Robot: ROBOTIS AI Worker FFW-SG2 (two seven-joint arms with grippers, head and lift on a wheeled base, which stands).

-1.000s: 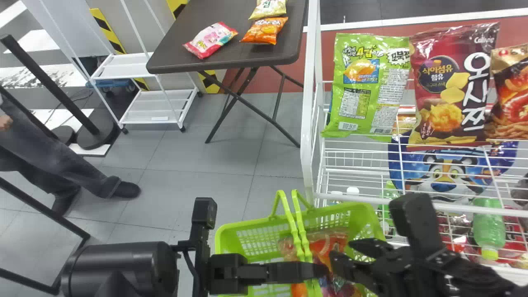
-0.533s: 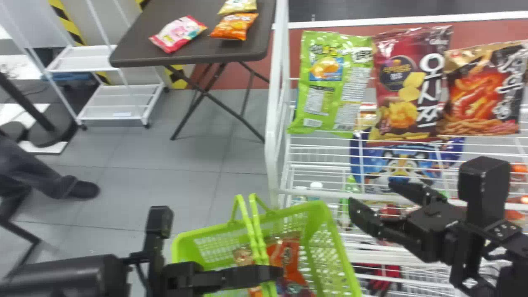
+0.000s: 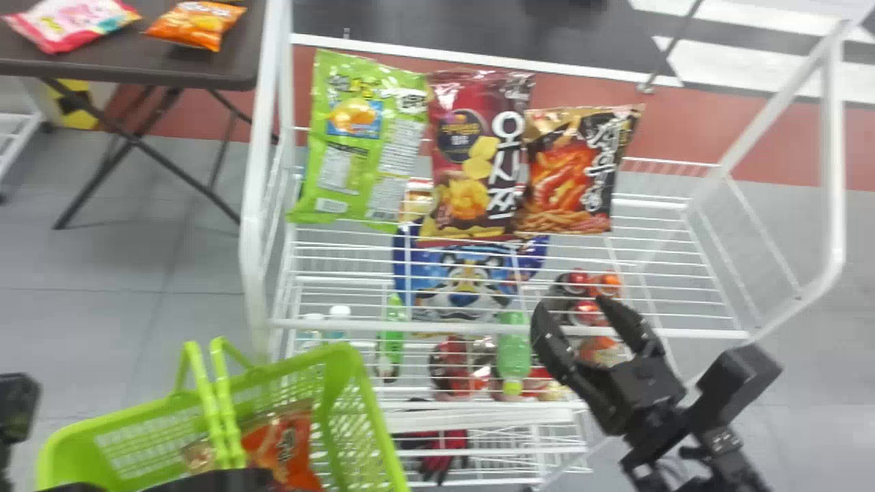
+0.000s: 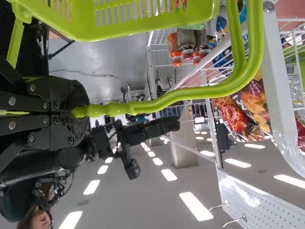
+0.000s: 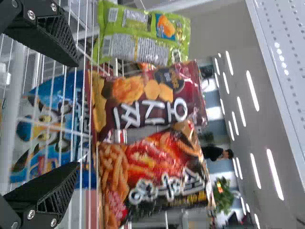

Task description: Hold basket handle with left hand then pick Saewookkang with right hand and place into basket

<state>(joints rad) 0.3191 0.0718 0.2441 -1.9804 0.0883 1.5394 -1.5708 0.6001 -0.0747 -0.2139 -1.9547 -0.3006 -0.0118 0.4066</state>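
While your left gripper (image 3: 239, 480) is clamped on the green handles (image 3: 216, 410) of the basket (image 3: 366, 410), your right gripper (image 3: 573, 307) is at the front of the white wire rack (image 3: 502, 328), its two black fingers (image 5: 52, 36) spread apart with nothing between them; you have the Saewookkang (image 3: 571, 171) standing on the rack's upper shelf, at the right end of a row of three bags, apart from that gripper. Just beside it you see the maroon snack bag (image 3: 472, 164), and to the left of that the green snack bag (image 3: 369, 147); below them, through the wires, you can make out a blue bag with a tiger on it (image 3: 458, 280) and a green bottle (image 3: 513, 352). Inside your basket lies a red-orange snack bag (image 3: 281, 447); off to the left, a dark table (image 3: 130, 68) holds a pink bag (image 3: 72, 24) and an orange bag (image 3: 196, 25).
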